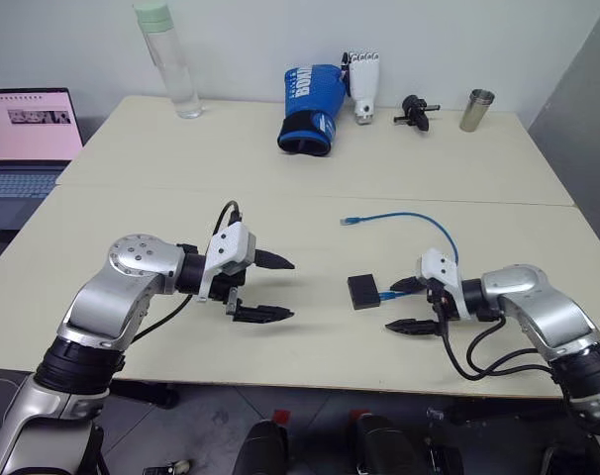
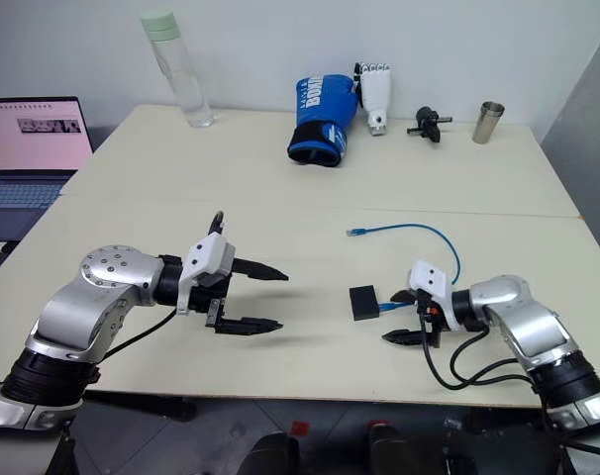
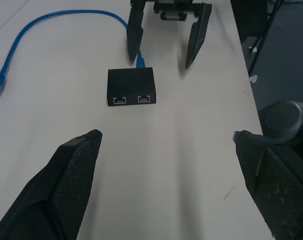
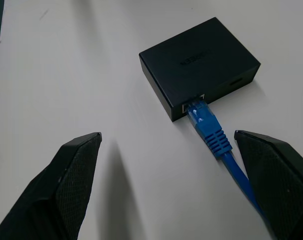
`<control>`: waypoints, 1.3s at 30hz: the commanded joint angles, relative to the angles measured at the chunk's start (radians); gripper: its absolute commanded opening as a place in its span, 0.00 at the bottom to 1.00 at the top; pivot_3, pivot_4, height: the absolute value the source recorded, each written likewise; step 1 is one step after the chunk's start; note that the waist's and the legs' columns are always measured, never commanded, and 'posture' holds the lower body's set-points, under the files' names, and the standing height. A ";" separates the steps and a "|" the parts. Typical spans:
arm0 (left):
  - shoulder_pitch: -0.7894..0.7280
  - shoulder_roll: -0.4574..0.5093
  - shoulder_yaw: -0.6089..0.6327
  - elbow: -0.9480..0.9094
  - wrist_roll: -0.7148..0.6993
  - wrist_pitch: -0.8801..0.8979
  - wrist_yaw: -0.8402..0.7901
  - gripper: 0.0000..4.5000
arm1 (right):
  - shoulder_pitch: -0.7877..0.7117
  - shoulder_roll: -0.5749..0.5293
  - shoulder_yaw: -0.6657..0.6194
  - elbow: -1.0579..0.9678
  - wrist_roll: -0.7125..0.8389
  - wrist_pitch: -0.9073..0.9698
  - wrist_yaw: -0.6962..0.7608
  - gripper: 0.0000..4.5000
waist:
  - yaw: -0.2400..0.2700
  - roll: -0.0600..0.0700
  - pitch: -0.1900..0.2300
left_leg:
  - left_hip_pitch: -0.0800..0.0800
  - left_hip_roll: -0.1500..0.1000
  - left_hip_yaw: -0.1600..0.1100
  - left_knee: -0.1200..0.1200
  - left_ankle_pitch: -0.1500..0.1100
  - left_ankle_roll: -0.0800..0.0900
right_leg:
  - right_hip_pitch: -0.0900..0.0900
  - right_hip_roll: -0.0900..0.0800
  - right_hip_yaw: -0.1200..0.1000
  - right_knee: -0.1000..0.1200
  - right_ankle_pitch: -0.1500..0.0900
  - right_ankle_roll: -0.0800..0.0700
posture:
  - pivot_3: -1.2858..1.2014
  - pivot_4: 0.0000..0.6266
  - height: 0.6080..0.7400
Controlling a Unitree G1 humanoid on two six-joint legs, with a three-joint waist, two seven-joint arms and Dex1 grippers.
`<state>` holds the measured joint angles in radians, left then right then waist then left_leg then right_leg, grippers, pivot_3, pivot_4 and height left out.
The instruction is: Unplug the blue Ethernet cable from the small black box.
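Observation:
The small black box [image 1: 363, 291] lies flat on the cream table [image 1: 280, 198], between my two grippers. The blue Ethernet cable [image 1: 419, 220] is plugged into the box's side facing my right gripper; the plug [image 4: 204, 120] sits in the port. From there the cable arcs away and ends in a loose plug [image 1: 350, 221] on the table. My right gripper [image 1: 391, 308] is open just beside the box, its fingers on either side of the cable near the plug. My left gripper [image 1: 288, 290] is open, pointing at the box from a short distance, with nothing between its fingers.
At the table's far edge stand a clear bottle [image 1: 168, 59], a blue boxing glove [image 1: 310, 109], a white robotic hand [image 1: 362, 84], a small black part [image 1: 415, 109] and a metal cup [image 1: 477, 110]. A laptop [image 1: 28, 134] sits off the left side.

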<state>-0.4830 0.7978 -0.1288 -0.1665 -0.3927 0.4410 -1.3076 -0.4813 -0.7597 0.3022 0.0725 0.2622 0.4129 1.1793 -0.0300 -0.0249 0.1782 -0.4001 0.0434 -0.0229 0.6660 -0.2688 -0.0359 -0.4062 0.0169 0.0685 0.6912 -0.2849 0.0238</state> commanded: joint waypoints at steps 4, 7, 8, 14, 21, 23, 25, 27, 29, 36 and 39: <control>0.032 0.018 0.025 -0.086 -0.024 0.028 0.020 1.00 | -0.091 0.038 0.003 0.138 -0.068 -0.104 0.051 1.00 | -0.001 0.000 0.000 | 0.000 0.000 0.000 0.000 0.000 0.000 | 0.000 0.000 0.000 0.000 0.000 0.000 | 0.52 0.24 1.00; 0.026 0.014 0.028 -0.086 -0.022 0.034 0.029 1.00 | -0.120 0.050 0.007 0.205 -0.087 -0.122 0.080 1.00 | -0.001 0.000 0.000 | 0.000 0.000 -0.001 0.000 0.000 0.000 | 0.000 0.000 -0.001 0.001 0.000 -0.001 | 0.52 0.24 1.00; 0.024 0.014 0.028 -0.085 -0.022 0.036 0.031 1.00 | -0.124 0.052 0.009 0.219 -0.093 -0.127 0.090 1.00 | -0.001 0.000 0.000 | 0.000 0.000 0.000 0.000 0.000 0.000 | 0.000 0.000 0.000 0.001 0.000 -0.001 | 0.52 0.24 1.00; 0.013 0.016 0.026 -0.081 -0.019 0.036 0.033 1.00 | -0.129 0.071 0.008 0.246 -0.118 -0.164 0.103 0.73 | -0.001 0.000 0.000 | 0.001 0.000 0.000 0.000 0.000 0.000 | 0.000 0.000 -0.001 0.002 0.000 -0.001 | 0.52 0.24 1.00; -0.007 0.007 0.016 -0.064 -0.010 0.034 0.039 1.00 | -0.097 0.071 0.018 0.211 -0.156 -0.236 0.110 0.34 | -0.001 0.000 0.000 | 0.001 0.000 0.000 0.000 0.000 0.000 | 0.000 0.000 -0.001 0.003 0.000 -0.001 | 0.52 0.24 1.00; -0.009 0.005 0.016 -0.064 -0.013 0.039 0.041 1.00 | -0.084 0.071 0.014 0.192 -0.155 -0.234 0.110 0.24 | -0.001 0.000 0.000 | 0.001 0.000 -0.001 0.000 0.000 0.000 | 0.000 0.000 -0.001 0.003 0.000 -0.001 | 0.52 0.24 1.00; -0.008 0.005 0.015 -0.064 -0.014 0.041 0.040 1.00 | -0.074 0.068 0.006 0.178 -0.153 -0.234 0.107 0.14 | -0.001 0.000 0.000 | 0.001 0.000 -0.001 0.000 0.000 0.000 | 0.000 0.000 -0.001 0.003 0.000 -0.001 | 0.52 0.24 1.00; -0.007 0.005 0.016 -0.061 -0.014 0.040 0.040 1.00 | -0.068 0.060 -0.005 0.172 -0.154 -0.240 0.102 0.03 | -0.001 0.000 0.000 | 0.001 0.000 -0.001 0.000 0.000 0.000 | 0.000 0.000 0.000 0.003 0.000 -0.001 | 0.52 0.24 1.00; -0.015 -0.005 0.025 -0.056 -0.030 0.063 0.050 1.00 | -0.066 0.049 -0.017 0.165 -0.155 -0.247 0.097 0.02 | -0.001 0.000 0.000 | 0.001 0.000 -0.001 0.001 0.000 0.000 | 0.000 0.000 0.000 0.004 0.000 -0.001 | 0.52 0.24 1.00; -0.219 -0.066 0.190 0.081 -0.275 0.419 0.160 1.00 | -0.163 -0.018 -0.172 -0.055 -0.161 -0.272 -0.035 0.02 | 0.000 0.000 0.002 | -0.001 0.000 -0.002 0.005 0.000 0.000 | 0.000 0.000 -0.002 0.006 -0.001 -0.001 | 0.52 0.24 1.00; -0.266 -0.090 0.219 0.143 -0.317 0.484 0.193 1.00 | -0.175 -0.034 -0.181 -0.032 -0.269 -0.461 -0.148 0.02 | -0.004 0.001 0.002 | 0.000 0.000 -0.002 0.006 0.000 0.000 | 0.000 0.000 -0.002 0.007 -0.001 0.000 | 0.52 0.24 1.00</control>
<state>-0.7456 0.7217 0.0639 -0.0468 -0.6707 0.8855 -1.1344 -0.6622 -0.7868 0.1405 0.0439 0.0523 0.0696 1.0969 -0.0340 -0.0234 0.1805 -0.3993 0.0431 -0.0251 0.6709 -0.2689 -0.0359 -0.4054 0.0169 0.0663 0.6975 -0.2856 0.0234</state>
